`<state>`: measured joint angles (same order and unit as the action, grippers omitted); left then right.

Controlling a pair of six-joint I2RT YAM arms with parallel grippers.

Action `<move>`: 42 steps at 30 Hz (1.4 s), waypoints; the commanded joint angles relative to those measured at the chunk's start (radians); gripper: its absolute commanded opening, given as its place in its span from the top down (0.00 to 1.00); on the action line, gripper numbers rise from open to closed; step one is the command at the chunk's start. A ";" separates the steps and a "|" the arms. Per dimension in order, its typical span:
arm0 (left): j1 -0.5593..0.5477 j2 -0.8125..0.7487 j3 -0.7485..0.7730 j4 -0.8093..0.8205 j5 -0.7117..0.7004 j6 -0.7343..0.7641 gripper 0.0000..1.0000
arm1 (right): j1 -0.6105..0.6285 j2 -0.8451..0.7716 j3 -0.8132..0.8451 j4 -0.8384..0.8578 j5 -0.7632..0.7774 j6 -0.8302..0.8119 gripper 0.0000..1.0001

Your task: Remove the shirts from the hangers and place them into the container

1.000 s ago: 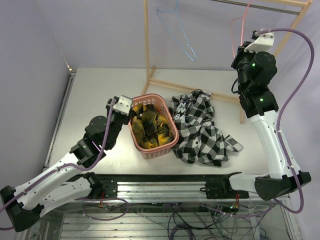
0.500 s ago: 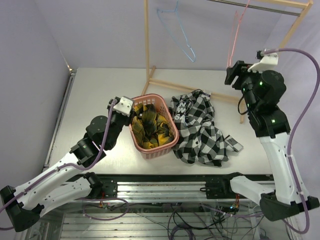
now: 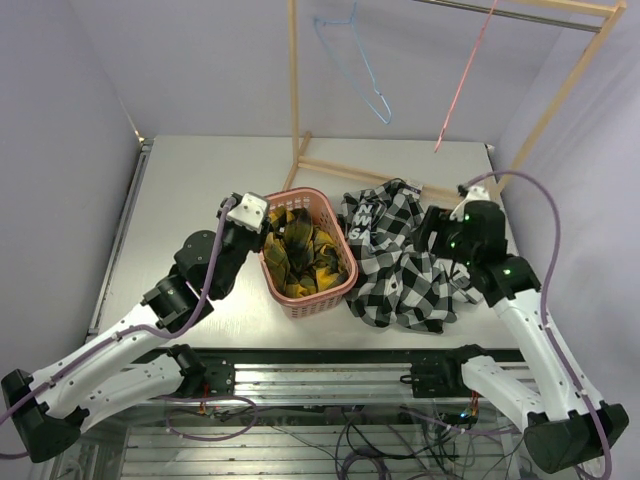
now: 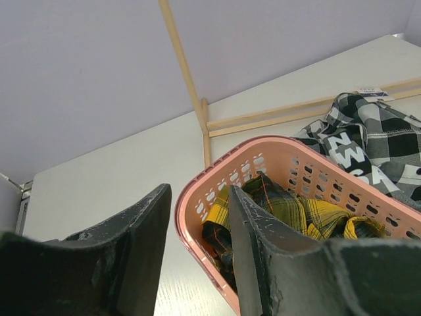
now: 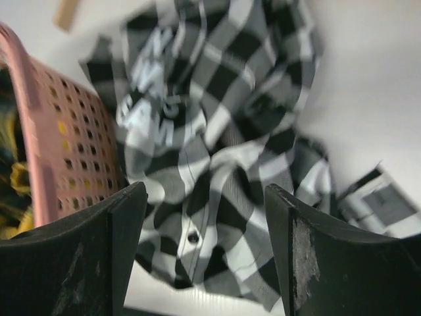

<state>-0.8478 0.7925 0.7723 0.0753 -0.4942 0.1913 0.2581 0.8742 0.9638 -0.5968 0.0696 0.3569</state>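
Jaws first: the left gripper is open and empty by the far-left corner of the salmon basket, and the right gripper stands wide apart with nothing in it.

From the overhead camera, the left arm lies low across the table, elbow bent, its wrist reaching up and right to the basket's corner. The right arm rises from its base, folds at the elbow and tips its wrist down and to the left over the black-and-white checked shirt. That shirt lies crumpled on the table, pressed against the basket's right side. The yellow plaid shirt fills the basket. Behind, on the wooden rack, the blue hanger and the pink hanger hang bare.

At the left wrist, the left gripper straddles the basket wall, one finger outside and one inside, spread apart. Yellow plaid cloth is bunched just beyond the inner finger, and the checked shirt shows past the far rim.

At the right wrist, the picture is blurred. The right gripper hangs above the checked shirt, its fingers spread far apart and clear of the cloth. The basket's perforated side runs down the left edge, touching the shirt.
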 commanded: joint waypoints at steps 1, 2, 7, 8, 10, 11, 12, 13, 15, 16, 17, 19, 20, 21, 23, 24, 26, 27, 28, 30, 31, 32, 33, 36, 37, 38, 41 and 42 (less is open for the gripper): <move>-0.002 0.009 0.025 0.010 0.005 -0.016 0.49 | -0.005 -0.010 -0.136 0.014 -0.129 0.109 0.28; -0.003 0.009 0.025 0.009 -0.001 -0.013 0.49 | -0.005 -0.002 -0.152 0.012 -0.135 0.117 0.27; -0.002 -0.009 0.016 0.019 -0.037 0.001 0.48 | -0.003 0.034 -0.200 0.021 -0.125 0.111 0.26; -0.002 -0.014 0.014 0.022 -0.044 0.004 0.48 | -0.003 0.041 -0.205 0.031 -0.134 0.110 0.25; -0.003 -0.018 0.012 0.024 -0.051 0.006 0.48 | -0.003 0.063 -0.209 0.044 -0.153 0.111 0.24; -0.002 -0.020 0.012 0.025 -0.052 0.007 0.48 | -0.003 0.078 -0.212 0.051 -0.158 0.113 0.24; -0.003 -0.019 0.012 0.025 -0.052 0.007 0.48 | -0.003 0.093 -0.215 0.060 -0.163 0.114 0.23; -0.003 -0.021 0.012 0.025 -0.052 0.006 0.49 | -0.003 0.105 -0.220 0.076 -0.169 0.116 0.23; -0.003 -0.020 0.010 0.027 -0.052 0.007 0.48 | -0.002 0.126 -0.232 0.107 -0.179 0.120 0.22; -0.003 -0.019 0.010 0.027 -0.052 0.008 0.48 | -0.003 0.136 -0.237 0.119 -0.182 0.122 0.21; -0.002 -0.017 0.011 0.025 -0.052 0.008 0.48 | -0.003 0.147 -0.243 0.134 -0.185 0.124 0.20; -0.003 -0.013 0.014 0.021 -0.053 0.009 0.49 | -0.003 0.178 -0.249 0.156 -0.190 0.123 0.17; -0.003 -0.011 0.015 0.020 -0.055 0.009 0.49 | -0.003 0.191 -0.254 0.169 -0.195 0.123 0.13; -0.003 -0.012 0.014 0.020 -0.056 0.010 0.49 | -0.002 0.203 -0.258 0.183 -0.195 0.123 0.11; -0.002 -0.009 0.015 0.020 -0.060 0.012 0.49 | 0.001 0.229 -0.260 0.208 -0.195 0.124 0.08; -0.003 -0.008 0.015 0.020 -0.062 0.013 0.49 | 0.003 0.244 -0.259 0.221 -0.195 0.122 0.07; -0.003 -0.007 0.015 0.020 -0.064 0.013 0.49 | 0.013 0.286 -0.252 0.248 -0.178 0.119 0.07; -0.003 -0.005 0.015 0.020 -0.064 0.013 0.49 | 0.019 0.310 -0.249 0.257 -0.171 0.117 0.06; -0.002 -0.004 0.015 0.020 -0.065 0.015 0.49 | 0.026 0.333 -0.244 0.265 -0.159 0.117 0.06; -0.003 0.000 0.017 0.017 -0.067 0.017 0.49 | 0.048 0.383 -0.235 0.283 -0.128 0.119 0.06; -0.002 0.002 0.018 0.016 -0.068 0.017 0.49 | 0.061 0.408 -0.230 0.289 -0.107 0.121 0.06; -0.003 0.001 0.016 0.017 -0.071 0.018 0.49 | 0.075 0.436 -0.221 0.293 -0.085 0.122 0.06; -0.002 0.001 0.014 0.019 -0.074 0.020 0.49 | 0.091 0.463 -0.213 0.297 -0.064 0.122 0.06; -0.003 0.006 0.012 0.021 -0.079 0.023 0.49 | 0.137 0.531 -0.192 0.308 0.003 0.125 0.06; -0.003 0.010 0.013 0.019 -0.080 0.024 0.49 | 0.143 0.551 -0.190 0.316 0.010 0.128 0.07; -0.003 0.014 0.015 0.018 -0.079 0.025 0.49 | 0.146 0.567 -0.191 0.326 0.011 0.134 0.07; -0.002 0.023 0.020 0.011 -0.075 0.025 0.49 | 0.150 0.608 -0.202 0.366 -0.005 0.144 0.12; -0.003 0.026 0.020 0.011 -0.076 0.025 0.49 | 0.150 0.620 -0.205 0.376 -0.009 0.145 0.15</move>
<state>-0.8478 0.8093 0.7723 0.0761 -0.5560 0.2058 0.4034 1.4570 0.7483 -0.2955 0.0364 0.4805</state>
